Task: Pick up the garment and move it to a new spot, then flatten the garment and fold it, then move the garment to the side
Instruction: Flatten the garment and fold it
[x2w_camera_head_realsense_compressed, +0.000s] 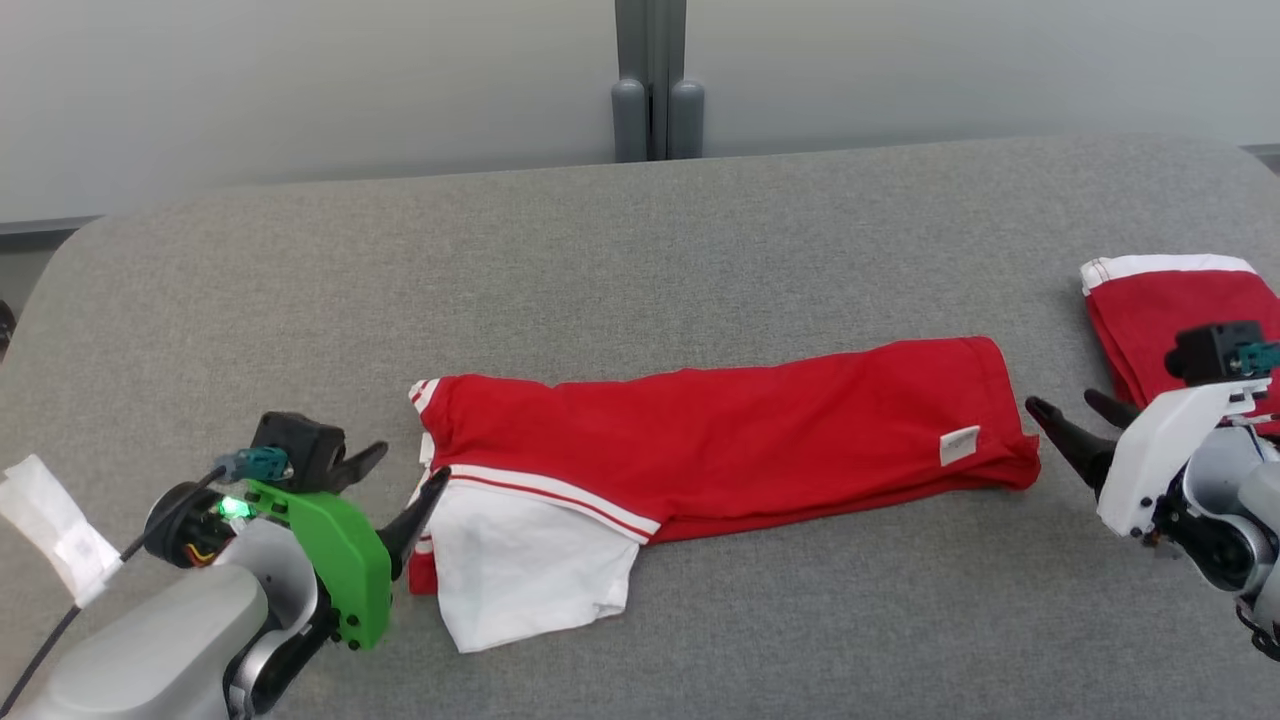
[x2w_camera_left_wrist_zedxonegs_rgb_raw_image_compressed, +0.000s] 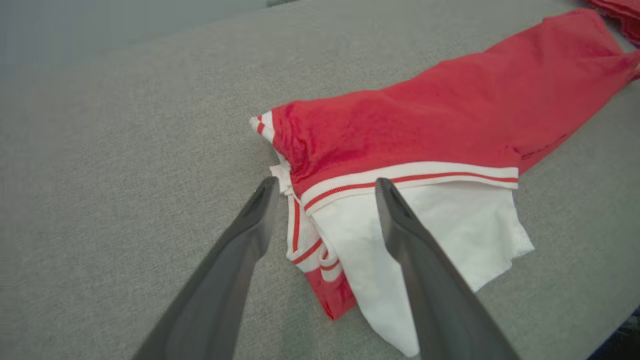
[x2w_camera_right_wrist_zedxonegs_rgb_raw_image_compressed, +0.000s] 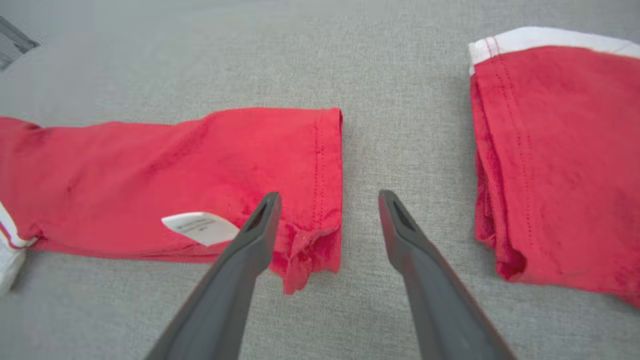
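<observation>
The garment (x2w_camera_head_realsense_compressed: 720, 445) is a red shirt with white, red-striped trim, folded into a long strip across the grey table. Its white sleeve (x2w_camera_head_realsense_compressed: 520, 570) sticks out at the left end and a white label (x2w_camera_head_realsense_compressed: 960, 445) shows near the right end. My left gripper (x2w_camera_head_realsense_compressed: 400, 470) is open at the collar end, and in the left wrist view its fingers (x2w_camera_left_wrist_zedxonegs_rgb_raw_image_compressed: 250, 235) straddle the striped trim (x2w_camera_left_wrist_zedxonegs_rgb_raw_image_compressed: 410, 175). My right gripper (x2w_camera_head_realsense_compressed: 1080, 415) is open just off the hem end. In the right wrist view the garment's crumpled corner (x2w_camera_right_wrist_zedxonegs_rgb_raw_image_compressed: 310, 250) lies between the spread fingers, unheld.
A second folded red garment with a white edge (x2w_camera_head_realsense_compressed: 1170, 300) lies at the table's right side, close behind my right wrist. The grey padded table (x2w_camera_head_realsense_compressed: 640, 260) stretches back to a pale wall with a grey post (x2w_camera_head_realsense_compressed: 655, 80).
</observation>
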